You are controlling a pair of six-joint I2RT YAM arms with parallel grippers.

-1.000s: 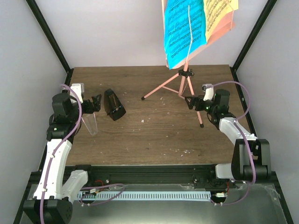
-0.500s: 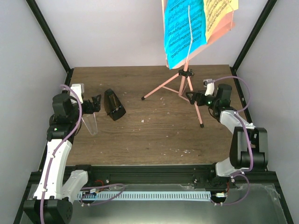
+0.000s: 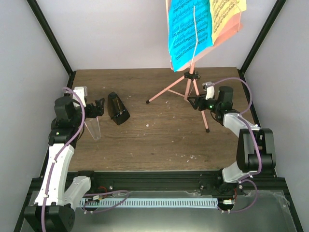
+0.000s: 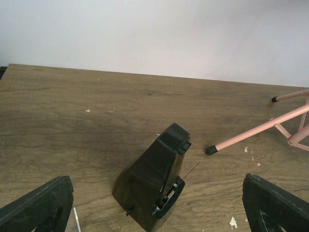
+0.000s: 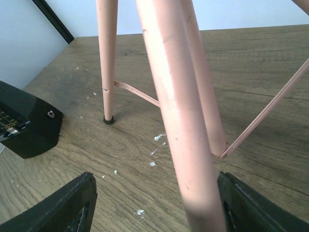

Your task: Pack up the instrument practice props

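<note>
Pink music stand (image 3: 191,76) upright at the back of the bench (image 3: 159,140), blue page (image 3: 189,31) and yellow page (image 3: 224,17) on its desk, right hand (image 3: 195,103) spread open either side of its front leg, black metronome (image 3: 117,108) well left of the stand, left hand (image 3: 99,107) released just beside the metronome.

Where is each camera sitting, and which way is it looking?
Top: above and behind the arms, looking down on the table; both arms show, with the left end effector and right end effector.
Left wrist: on the left arm, looking across the table toward the back wall, at the metronome; its own fingers fill the bottom corners.
Right wrist: low on the right arm, close up on the stand legs; its own fingers sit either side of one leg.
Shared: metronome and stand show in all three views.
</note>
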